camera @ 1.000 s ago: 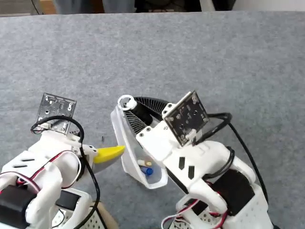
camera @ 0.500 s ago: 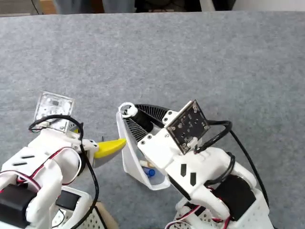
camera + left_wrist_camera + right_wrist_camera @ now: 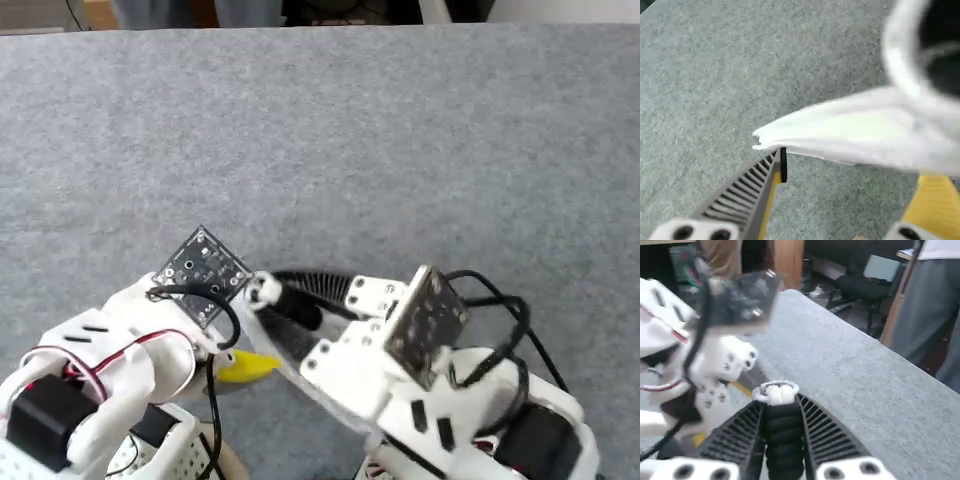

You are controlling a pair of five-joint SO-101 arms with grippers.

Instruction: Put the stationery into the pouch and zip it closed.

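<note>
Unless the wide-open left gripper [image 3: 855,169] pins the translucent white plastic pouch [image 3: 850,132], the right gripper [image 3: 776,402], clamped on its black ribbed zip handle [image 3: 783,437], may merely drag it.

Pouch [image 3: 855,135] blurred in left wrist view, its inside hidden, right arm [image 3: 400,395] covering most of it from above

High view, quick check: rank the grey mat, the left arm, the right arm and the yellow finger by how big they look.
1. grey mat
2. right arm and left arm: about alike, and the frame cuts both off, so no ranking
3. yellow finger
</note>
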